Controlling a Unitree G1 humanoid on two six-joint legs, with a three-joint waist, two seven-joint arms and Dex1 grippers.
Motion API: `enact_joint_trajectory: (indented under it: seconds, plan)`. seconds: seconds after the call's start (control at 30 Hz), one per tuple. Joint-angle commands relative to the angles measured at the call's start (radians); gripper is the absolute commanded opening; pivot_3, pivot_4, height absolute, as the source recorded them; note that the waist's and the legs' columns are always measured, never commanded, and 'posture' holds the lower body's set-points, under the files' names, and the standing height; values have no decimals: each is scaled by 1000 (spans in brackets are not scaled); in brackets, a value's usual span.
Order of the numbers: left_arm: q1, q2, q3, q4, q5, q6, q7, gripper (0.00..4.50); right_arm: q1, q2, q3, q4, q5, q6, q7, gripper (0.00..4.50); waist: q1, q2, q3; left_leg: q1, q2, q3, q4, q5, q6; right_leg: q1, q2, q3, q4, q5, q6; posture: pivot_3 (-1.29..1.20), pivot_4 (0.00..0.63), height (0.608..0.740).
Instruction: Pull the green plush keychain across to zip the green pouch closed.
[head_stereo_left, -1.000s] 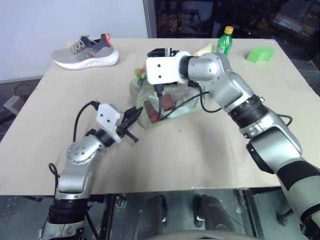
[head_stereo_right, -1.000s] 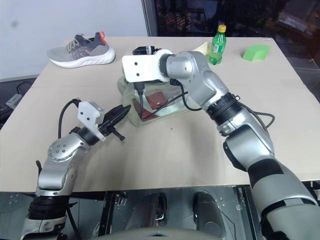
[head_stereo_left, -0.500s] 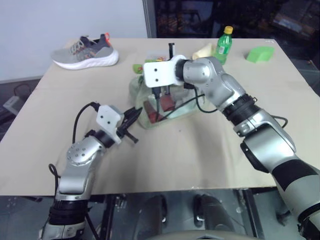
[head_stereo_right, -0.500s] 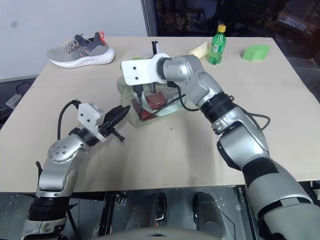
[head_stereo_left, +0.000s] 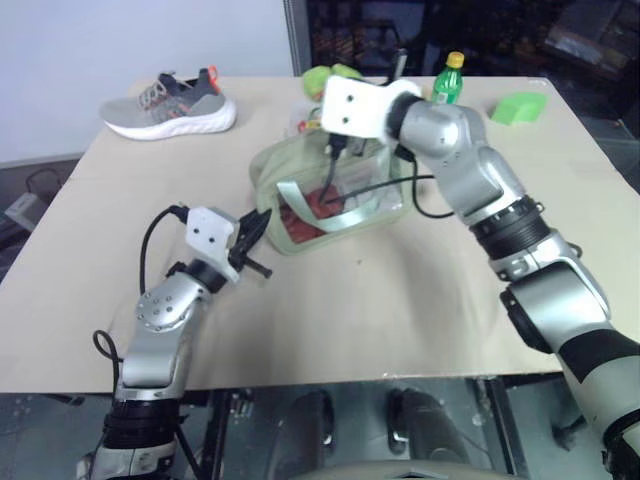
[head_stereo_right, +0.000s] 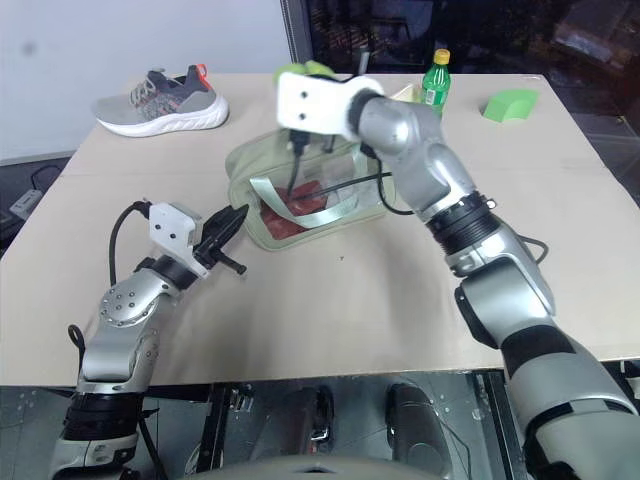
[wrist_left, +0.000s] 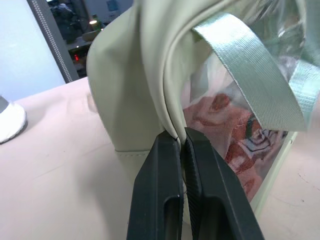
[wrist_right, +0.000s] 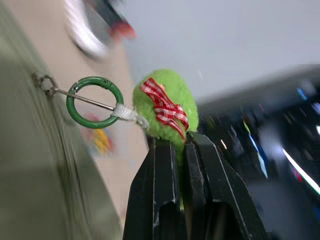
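Green pouch (head_stereo_left: 330, 200) lies near the middle of the worktop (head_stereo_left: 400, 300), its long axis running from the near left corner toward the far right, the clear side panel with red contents facing the robot and a pale strap (wrist_left: 255, 85) looped across that panel. The green plush keychain (wrist_right: 165, 112) is at the pouch's far top edge, lifted above the bag; it joins the zipper pull through a green ring (wrist_right: 95, 102) and a thin metal link stretched taut toward the pouch's seam. A red checked ribbon crosses the plush. The right hand (wrist_right: 180, 142) is clamped on the keychain, its two black fingers pinching the lower part of the plush. The left hand (wrist_left: 181, 142) is closed on the pouch's near left corner, fingers together on the pale piped edge, a little above the worktop. Beyond the pouch, a grey sneaker (head_stereo_left: 170, 100) lies at the far left, a green bottle (head_stereo_left: 450, 80) with a yellow cap stands at the far edge, and a bright green wedge block (head_stereo_left: 520, 107) sits at the far right.
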Motion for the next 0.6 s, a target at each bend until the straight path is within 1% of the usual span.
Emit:
enact_joint_trajectory:
  seconds: [0.03,0.23,0.3,0.4,0.5,0.6]
  plan:
    - [29,10,49,51,11,23,20,0,-21,-67,-97,62,-6,14,-100,106,-2,0,0,0,0,0,0,0,0,0,0,0,0,0,0,0,150,740]
    - [11,5,83,65,4,35,50,0,9,-122,-139,196,13,21,-173,106,-18,0,0,1,0,2,-1,0,0,0,1,1,0,0,0,0,150,740]
    - [5,-6,92,63,2,41,72,0,55,-134,-148,229,24,36,-197,106,-18,0,0,1,0,2,-1,0,0,0,0,1,0,0,1,0,150,740]
    - [2,-17,103,59,2,54,96,0,151,-128,-158,234,52,63,-217,106,-17,-1,0,1,0,3,-1,0,0,1,0,2,0,0,1,0,150,740]
    - [2,-21,112,52,-7,68,112,0,247,-118,-152,280,52,78,-260,106,-21,0,0,1,0,3,-1,0,0,0,0,3,0,0,1,0,150,740]
    - [6,-20,120,42,-8,78,117,0,282,-124,-154,313,51,88,-306,106,-24,0,-1,3,0,3,-1,0,0,0,1,4,1,0,1,0,150,740]
